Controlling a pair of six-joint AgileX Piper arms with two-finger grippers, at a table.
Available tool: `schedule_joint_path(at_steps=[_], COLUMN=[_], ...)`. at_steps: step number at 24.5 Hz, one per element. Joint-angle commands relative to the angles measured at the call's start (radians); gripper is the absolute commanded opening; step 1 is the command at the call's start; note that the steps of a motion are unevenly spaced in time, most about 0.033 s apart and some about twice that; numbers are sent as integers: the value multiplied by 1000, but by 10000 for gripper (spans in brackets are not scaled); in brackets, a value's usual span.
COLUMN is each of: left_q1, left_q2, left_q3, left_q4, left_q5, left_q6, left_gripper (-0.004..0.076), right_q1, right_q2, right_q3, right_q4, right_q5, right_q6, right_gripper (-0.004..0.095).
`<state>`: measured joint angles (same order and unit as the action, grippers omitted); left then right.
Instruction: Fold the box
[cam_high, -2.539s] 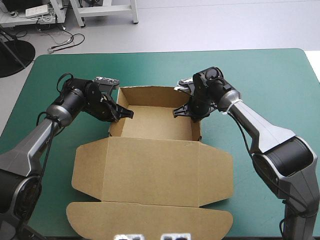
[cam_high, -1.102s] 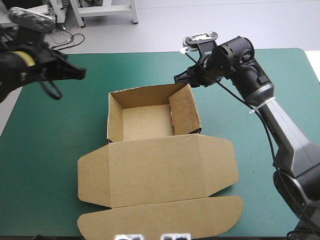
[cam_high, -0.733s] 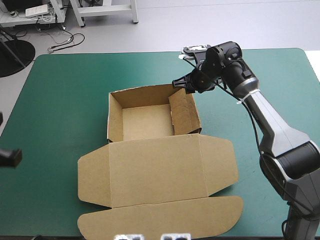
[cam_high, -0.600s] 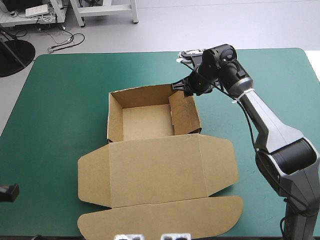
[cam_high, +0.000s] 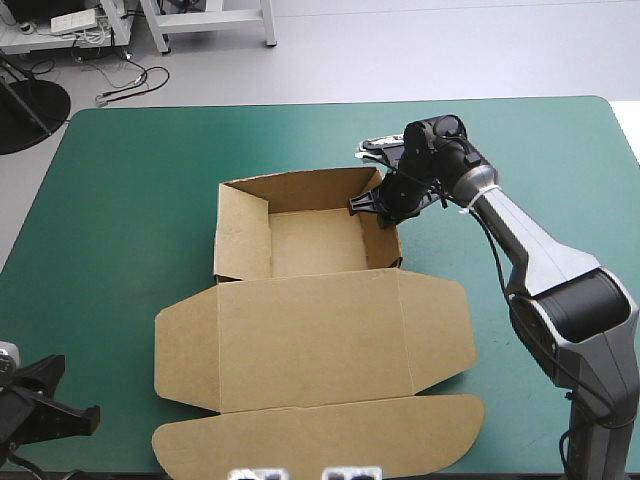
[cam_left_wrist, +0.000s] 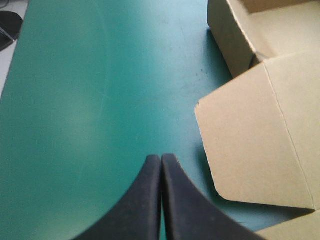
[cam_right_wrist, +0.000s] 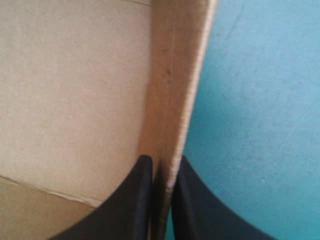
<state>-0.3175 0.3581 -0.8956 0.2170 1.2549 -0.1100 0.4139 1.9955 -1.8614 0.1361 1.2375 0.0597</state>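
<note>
The brown box (cam_high: 310, 340) lies mid-table as an open tray (cam_high: 315, 245) with its lid flat toward the near edge. My right gripper (cam_high: 372, 207) is at the tray's right wall, which stands upright. In the right wrist view that wall (cam_right_wrist: 175, 90) runs between the black fingers of this gripper (cam_right_wrist: 162, 167), which is closing on it. The tray's left wall (cam_high: 243, 235) leans inward. My left gripper (cam_high: 85, 418) is raised over the table's near-left corner, away from the box. It is shut (cam_left_wrist: 161, 161) and empty, with the lid's side flap (cam_left_wrist: 250, 145) beside it.
The teal-green cover (cam_high: 130, 200) stretches wide to the left of the box and behind it. The lid's rounded front flap (cam_high: 310, 440) reaches close to the table's near edge. The table's left edge (cam_left_wrist: 12, 55) shows ahead of the left gripper.
The left arm left the tray and pulled back to the near-left corner. The right gripper is at the right wall, which went from leaning inward to upright. The left wall now leans inward.
</note>
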Motion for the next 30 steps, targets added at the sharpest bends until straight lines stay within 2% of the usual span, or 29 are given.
schedule_joint_path(at_steps=[1, 4, 7, 13, 19, 21, 25, 27, 29, 30], left_q1=[-6, -6, -6, -6, -6, -6, -6, -6, -6, -6], left_q2=[-14, -34, -35, -35, -35, -35, -35, -35, -35, -35], left_q3=[49, 89, 90, 90, 90, 93, 99, 99, 99, 99], left_q4=[-5, -3, -3, 3, 4, 4, 7, 7, 7, 7], left_q5=[-9, -10, -10, -10, -13, -21, -25, -25, -18, -18], left_q6=[-12, -12, -12, -12, -12, -12, -12, -12, -12, -12], left_gripper=[-10, -10, -10, -10, -10, -10, -10, -10, -10, -10], right_q1=[-11, -64, -149, -425, -669, -717, -726, -726, -726, -726], right_q2=[-56, -69, -113, -190, -188, -166, -134, -102, -79, -79], right_q3=[-24, -51, -51, -49, -49, -49, -49, -49, -48, -48], right_q4=[-18, -53, -68, -111, -164, -238, -357, -375, -313, -297], right_q5=[-32, 14, 14, 14, 14, 14, 14, 14, 14, 14], right_q6=[0, 1, 11, -30, -60, -79, -81, -81, -78, -80], right_gripper=[-14, -20, -20, -20, -18, -18, 8, 116, 332, 382])
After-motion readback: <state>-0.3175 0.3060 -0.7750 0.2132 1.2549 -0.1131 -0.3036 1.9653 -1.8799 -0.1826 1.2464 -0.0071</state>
